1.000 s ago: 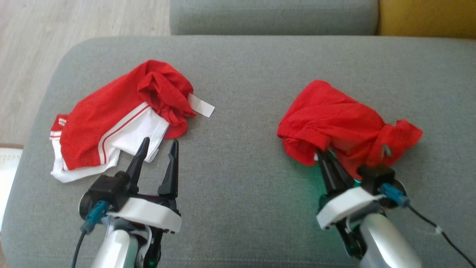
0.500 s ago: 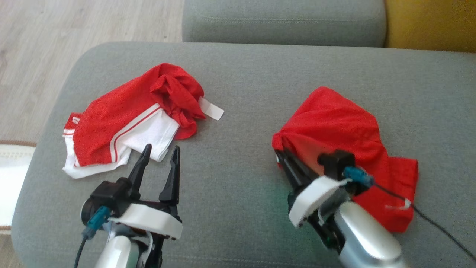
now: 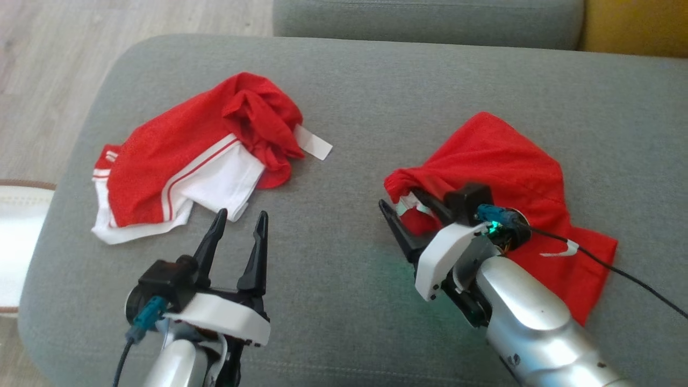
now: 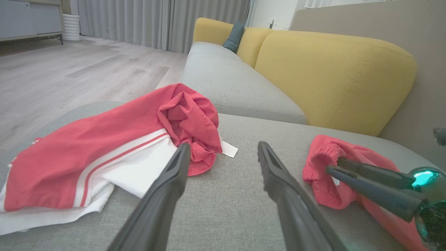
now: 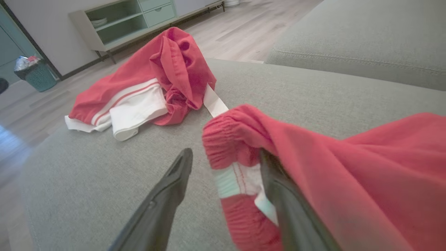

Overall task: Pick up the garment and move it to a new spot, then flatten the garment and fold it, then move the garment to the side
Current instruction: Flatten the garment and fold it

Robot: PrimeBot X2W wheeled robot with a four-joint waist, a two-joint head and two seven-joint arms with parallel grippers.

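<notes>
— What is the right gripper (image 3: 400, 201) doing?

— Its jaws are standing wide apart and pinching nothing. The elastic waistband (image 5: 224, 139) of the red shorts (image 3: 500, 161) is draping loosely against one jaw. The left gripper (image 3: 242, 215) is hovering just as wide, and it is empty.

— And where are the shorts lying?

— They are resting on the grey seat (image 3: 365, 97), toward its 3 o'clock side, and are spreading from the right gripper out toward 2 o'clock. A red and white garment (image 3: 177, 166) is lying well apart from them, at 10 o'clock from the left gripper.

— How is the cloth going to handle?

— It is looking thin, light and limp, so it is likely to sag and bunch from any single pinch. The waistband is offering the firmest hold. For flattening, each gripper is probably wanting one waistband corner, so that the fabric is hanging straight.
</notes>
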